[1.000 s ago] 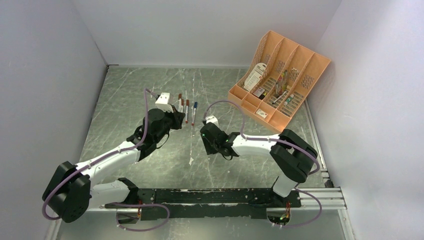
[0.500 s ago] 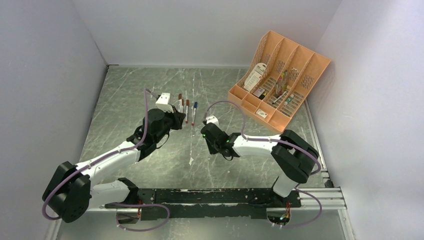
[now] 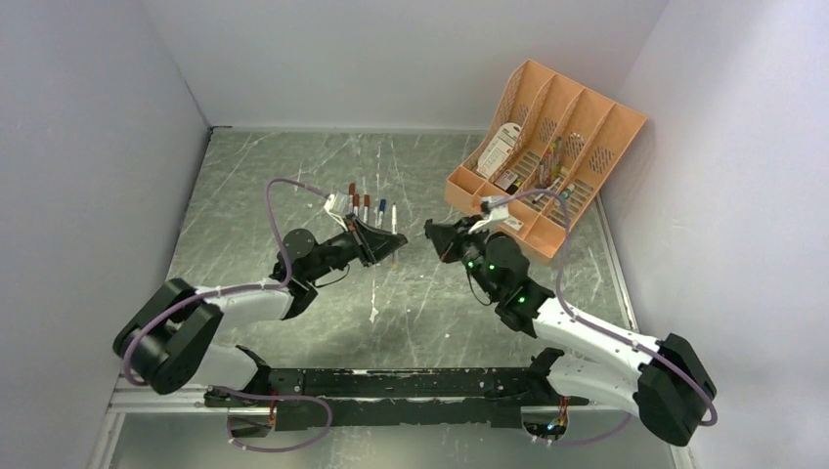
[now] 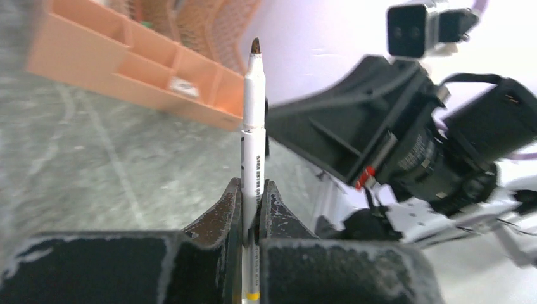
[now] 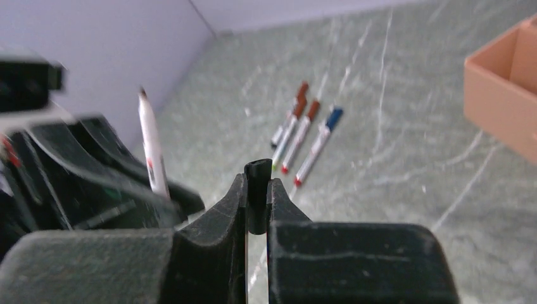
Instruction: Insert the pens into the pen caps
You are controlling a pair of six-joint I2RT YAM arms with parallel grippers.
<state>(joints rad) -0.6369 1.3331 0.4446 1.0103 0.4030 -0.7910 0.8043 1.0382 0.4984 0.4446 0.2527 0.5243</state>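
Both arms have swung round in the last second. The left gripper (image 3: pixel 384 245) was up in the air near the row of pens on the table and now points across at the other arm. The right gripper (image 3: pixel 437 234) has come from mid-table to just left of the orange organizer tray (image 3: pixel 631 122), and its jaws have drawn in on the way.

A white pen (image 4: pixel 253 126) with a bare dark tip is clamped between the left gripper's fingers, with its tip pointing up. In the top view the pen sits left of the tray, and the right gripper lies between the pen and the tray's near left corner. A short dark cap (image 5: pixel 258 172) is pinched tight in the right gripper. The pen tip and the cap are near each other but apart.

Farther left of the tray, several capped pens (image 5: pixel 305 130) lie side by side on the grey table (image 3: pixel 293 166). Their caps, brown-red and one blue, are at the far ends.
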